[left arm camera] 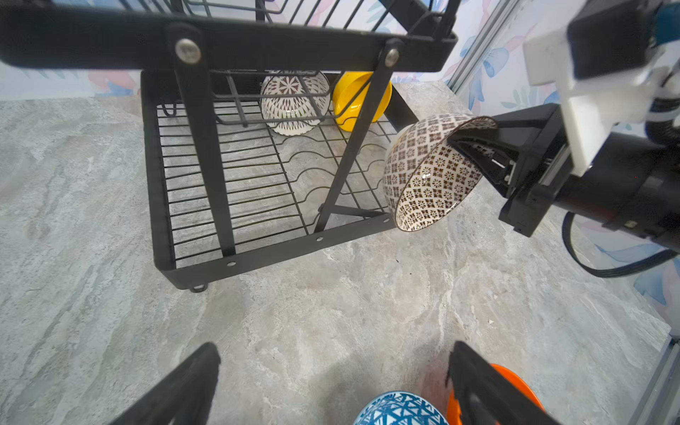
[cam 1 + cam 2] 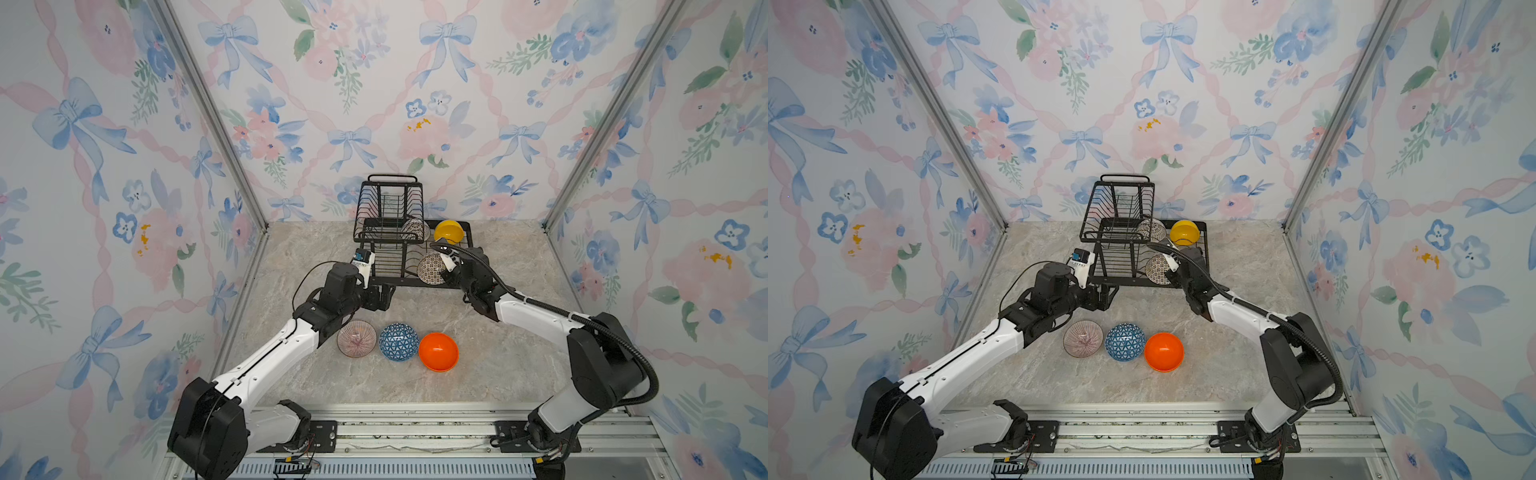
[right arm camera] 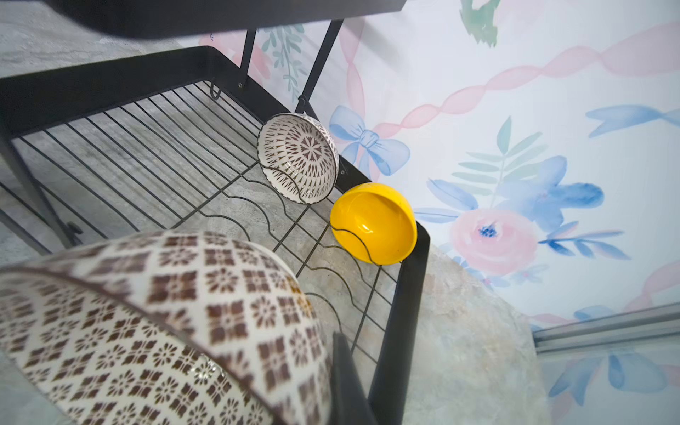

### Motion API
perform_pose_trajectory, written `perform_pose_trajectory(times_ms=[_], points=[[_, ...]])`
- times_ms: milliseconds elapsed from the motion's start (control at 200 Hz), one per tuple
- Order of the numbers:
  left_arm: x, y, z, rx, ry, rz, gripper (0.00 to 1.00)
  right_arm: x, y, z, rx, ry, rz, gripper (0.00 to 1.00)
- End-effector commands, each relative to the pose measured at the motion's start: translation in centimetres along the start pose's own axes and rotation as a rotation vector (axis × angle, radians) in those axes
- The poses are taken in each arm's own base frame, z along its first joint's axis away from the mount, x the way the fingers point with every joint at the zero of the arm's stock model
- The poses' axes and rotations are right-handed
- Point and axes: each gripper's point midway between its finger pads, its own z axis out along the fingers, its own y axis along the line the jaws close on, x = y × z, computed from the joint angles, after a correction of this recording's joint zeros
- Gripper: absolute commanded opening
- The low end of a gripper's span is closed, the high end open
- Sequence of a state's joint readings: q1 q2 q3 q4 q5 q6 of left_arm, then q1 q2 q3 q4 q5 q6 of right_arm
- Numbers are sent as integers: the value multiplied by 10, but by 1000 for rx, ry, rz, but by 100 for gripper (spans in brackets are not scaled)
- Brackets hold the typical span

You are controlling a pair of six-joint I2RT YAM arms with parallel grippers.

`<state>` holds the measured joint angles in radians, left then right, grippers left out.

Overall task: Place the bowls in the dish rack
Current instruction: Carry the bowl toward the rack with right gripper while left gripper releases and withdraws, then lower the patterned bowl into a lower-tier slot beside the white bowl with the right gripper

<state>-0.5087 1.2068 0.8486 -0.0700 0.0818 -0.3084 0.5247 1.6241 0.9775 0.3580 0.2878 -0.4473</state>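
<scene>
The black wire dish rack (image 2: 409,283) stands at the back of the table. On its flat tray a yellow bowl (image 2: 449,231) and a white dark-patterned bowl (image 2: 415,230) lean on edge. My right gripper (image 2: 446,266) is shut on the rim of a second white patterned bowl (image 1: 423,173), held tilted over the tray's front right corner. Pinkish ribbed (image 2: 356,338), blue triangle (image 2: 399,341) and orange (image 2: 439,351) bowls sit in a row on the table. Between that row and the rack's front rail, my left gripper (image 1: 333,353) hangs open and holds nothing.
The rack's raised basket tier (image 2: 390,208) with its loop handle sits over the tray's left half. Floral walls close in the marble tabletop (image 2: 498,365) on three sides. An aluminium rail (image 2: 415,432) runs along the front.
</scene>
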Motion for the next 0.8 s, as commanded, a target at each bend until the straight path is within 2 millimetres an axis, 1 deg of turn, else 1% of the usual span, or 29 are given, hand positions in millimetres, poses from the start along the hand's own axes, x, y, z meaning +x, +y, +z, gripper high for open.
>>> perform_pose_trajectory(times_ms=[0,110,120,145,325,560,795], points=[[5,0,-2,14,10,-18,98,-46,-30,-8,163,-203,-67,0],[7,0,-1,15,17,-20,98,-48,-34,-8,220,-228,-140,0],[7,0,-1,15,17,-20,98,-42,-29,-3,216,-214,-154,0],[7,0,-1,16,18,-19,98,-40,-27,0,223,-210,-175,0],[8,1,-2,17,24,-21,98,-36,-20,10,266,-208,-273,0],[16,6,-5,6,48,-24,98,-42,-13,27,316,-214,-366,0],[16,8,-8,5,46,-26,98,-45,-5,47,341,-213,-465,0]])
